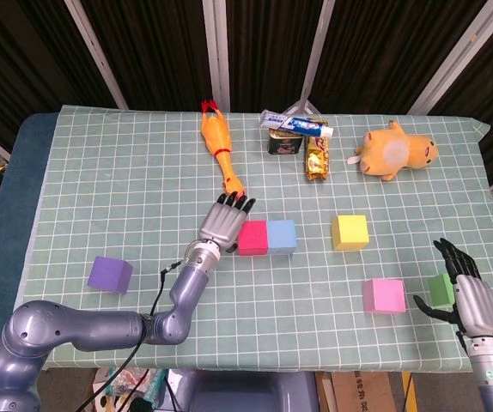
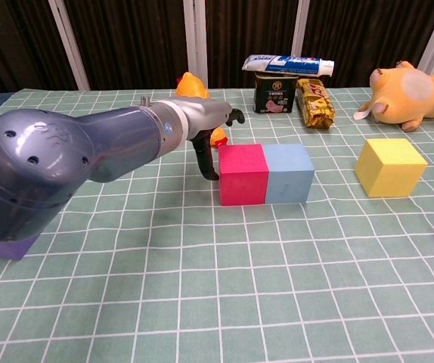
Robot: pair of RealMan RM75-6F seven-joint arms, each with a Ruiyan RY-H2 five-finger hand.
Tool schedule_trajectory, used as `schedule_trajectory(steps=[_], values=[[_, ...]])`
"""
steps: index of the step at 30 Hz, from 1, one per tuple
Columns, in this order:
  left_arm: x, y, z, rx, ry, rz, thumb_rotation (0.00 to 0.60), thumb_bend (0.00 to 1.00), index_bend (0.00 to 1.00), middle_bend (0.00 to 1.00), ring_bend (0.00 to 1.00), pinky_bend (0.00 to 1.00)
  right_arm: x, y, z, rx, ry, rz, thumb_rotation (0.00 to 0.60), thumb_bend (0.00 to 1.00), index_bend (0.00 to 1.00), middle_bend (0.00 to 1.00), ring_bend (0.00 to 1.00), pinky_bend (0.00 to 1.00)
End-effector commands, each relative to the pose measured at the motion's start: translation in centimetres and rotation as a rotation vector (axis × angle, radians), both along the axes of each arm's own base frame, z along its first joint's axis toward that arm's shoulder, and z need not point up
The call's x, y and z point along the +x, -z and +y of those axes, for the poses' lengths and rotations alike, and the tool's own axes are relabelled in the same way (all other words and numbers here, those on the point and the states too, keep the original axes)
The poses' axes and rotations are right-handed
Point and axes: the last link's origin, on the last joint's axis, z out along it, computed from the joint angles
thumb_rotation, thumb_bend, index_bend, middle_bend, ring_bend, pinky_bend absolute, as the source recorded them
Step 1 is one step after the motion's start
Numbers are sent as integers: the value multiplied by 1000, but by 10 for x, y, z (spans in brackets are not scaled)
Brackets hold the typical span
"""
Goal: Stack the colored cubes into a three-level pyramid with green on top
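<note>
A red cube point(image 1: 252, 238) and a light blue cube point(image 1: 282, 237) sit side by side, touching, mid-table. My left hand point(image 1: 222, 222) lies flat with its fingers straight, pressed against the red cube's left face point(image 2: 243, 174); in the chest view the hand point(image 2: 208, 130) holds nothing. A yellow cube point(image 1: 349, 232) stands right of the pair, also in the chest view point(image 2: 390, 166). A pink cube point(image 1: 383, 295) lies near the front right. The green cube point(image 1: 441, 288) is at the right edge, partly behind my right hand point(image 1: 468, 296), whose fingers are spread. A purple cube point(image 1: 110, 274) sits front left.
At the back lie a rubber chicken point(image 1: 220, 150), a can point(image 1: 284, 140) with a toothpaste tube point(image 1: 296, 125) on top, a snack packet point(image 1: 316, 158) and an orange plush toy point(image 1: 394, 149). The table's front edge runs close to my right hand.
</note>
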Motion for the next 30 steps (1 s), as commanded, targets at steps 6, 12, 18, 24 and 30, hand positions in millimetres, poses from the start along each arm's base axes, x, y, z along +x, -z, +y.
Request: schedule_trajectory(steps=[6,12,18,24,30], values=[[-23,-27,-1,22,-39,-11,600,287,0,67,28,100,-3,-3,1,-2,6,12,600,265,0,0,0,0],[-48,-82,-8,87,-60,-84,600,243,0,47,19,100,-5,-8,-2,-27,19,21,600,264,0,0,0,0],[-87,-148,-33,187,-87,-138,600,142,0,25,0,85,0,-11,-6,-53,7,38,600,264,0,0,0,0],[-136,-201,-69,299,-128,-156,600,105,0,14,0,76,10,-16,-21,-75,-13,74,600,263,0,0,0,0],[-164,-249,-106,433,-164,-232,600,105,0,12,0,72,34,-10,-53,46,-76,199,600,264,0,0,0,0]])
